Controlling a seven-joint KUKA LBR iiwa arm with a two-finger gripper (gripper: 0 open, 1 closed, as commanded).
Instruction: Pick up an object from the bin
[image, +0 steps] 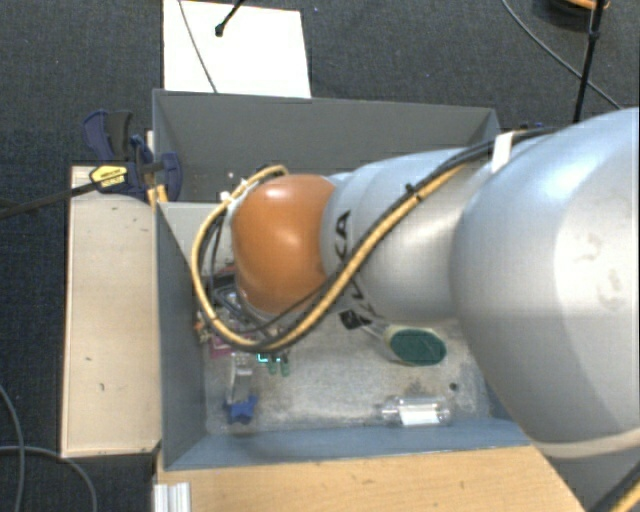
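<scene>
- Camera view looks down into the grey metal bin (320, 125), and the big silver arm (500, 260) comes in from the right and covers much of the bin's floor.
- At the end of the arm sits a round orange cover (280, 240), and a yellow-black cable (380, 235) runs along the arm and makes a loop around this cover.
- Below the cover the gripper (240, 385) reaches down at the left side of the bin, close to the left wall and near the front wall.
- Whether the jaws are apart or together cannot be told, because the cover and the cable hide most of the gripper.
- A small blue thing (240, 408) lies on the floor in the front left corner, directly at the low end of the gripper. It is not clear if the gripper touches it or holds it.
- A small pink piece (215, 349) shows beside the left wall, just under the cable loop, and it is too small to say what it is.
- A dark green oval thing (417, 346) lies flat on the floor further to the right, partly under the arm and well apart from the gripper.
- A clear cylinder (412, 411) lies on its side near the front wall, in front of the green oval thing and also well apart from the gripper.
</scene>
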